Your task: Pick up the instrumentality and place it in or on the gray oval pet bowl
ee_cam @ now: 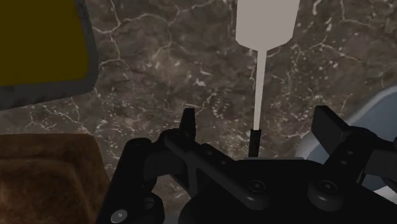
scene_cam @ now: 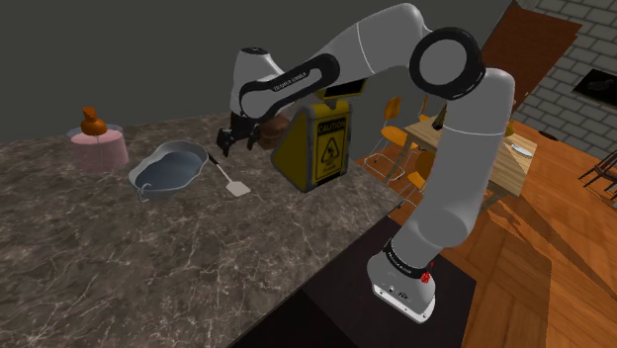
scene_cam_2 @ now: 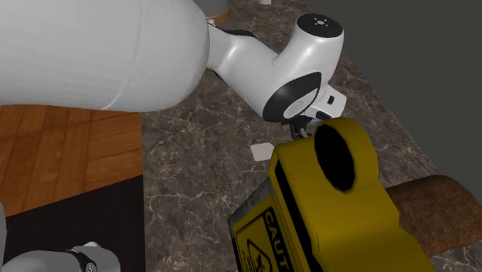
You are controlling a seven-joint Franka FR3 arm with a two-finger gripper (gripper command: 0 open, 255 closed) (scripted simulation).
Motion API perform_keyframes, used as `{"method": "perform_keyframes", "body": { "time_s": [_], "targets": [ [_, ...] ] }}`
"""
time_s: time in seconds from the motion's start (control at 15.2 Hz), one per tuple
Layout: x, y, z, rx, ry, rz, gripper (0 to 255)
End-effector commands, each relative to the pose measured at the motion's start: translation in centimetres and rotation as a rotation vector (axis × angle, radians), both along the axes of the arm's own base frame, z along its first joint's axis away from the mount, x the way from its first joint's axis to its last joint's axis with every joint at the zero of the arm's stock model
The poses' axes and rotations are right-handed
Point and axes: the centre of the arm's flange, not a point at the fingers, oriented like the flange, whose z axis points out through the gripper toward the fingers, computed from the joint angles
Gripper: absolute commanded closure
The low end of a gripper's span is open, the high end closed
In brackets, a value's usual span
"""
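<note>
A white spatula [scene_cam: 233, 183] with a thin stem and a short black grip lies flat on the dark marble counter [scene_cam: 119, 257]. The gray oval pet bowl [scene_cam: 168, 166] rests just beyond it, toward the shoulder view's left. My black gripper [scene_cam: 229, 146] hangs a little above the spatula's grip end, open. In the wrist view the gripper [ee_cam: 257, 130] has its fingers standing apart on either side of the spatula [ee_cam: 257, 89], not touching it. The bowl's rim [ee_cam: 382, 108] shows beside one finger. From the second exterior view the spatula's blade [scene_cam_2: 263, 152] peeks out below the gripper [scene_cam_2: 301, 130].
A yellow caution sign [scene_cam: 321, 148] stands close to the right of the gripper, with a brown lumpy object [scene_cam: 274, 127] next to it. A pink block with a brown top [scene_cam: 97, 143] sits at the counter's far left. Beyond the counter's right edge are a dining table [scene_cam: 504, 158] and chairs.
</note>
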Motion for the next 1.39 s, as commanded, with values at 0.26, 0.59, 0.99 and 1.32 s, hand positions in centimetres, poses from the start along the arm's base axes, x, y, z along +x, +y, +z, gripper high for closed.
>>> {"method": "perform_keyframes", "body": {
  "time_s": [0.26, 0.59, 0.99, 1.32],
  "targets": [
    [4.9, 2.4, -5.8, -0.009, 0.011, -0.019, 0],
    [5.1, 2.4, -8.0, -0.009, 0.011, -0.019, 0],
    [5.2, 2.4, -9.9, -0.009, 0.011, -0.019, 0],
    [5.2, 2.4, -9.9, -0.009, 0.011, -0.019, 0]
  ]
}}
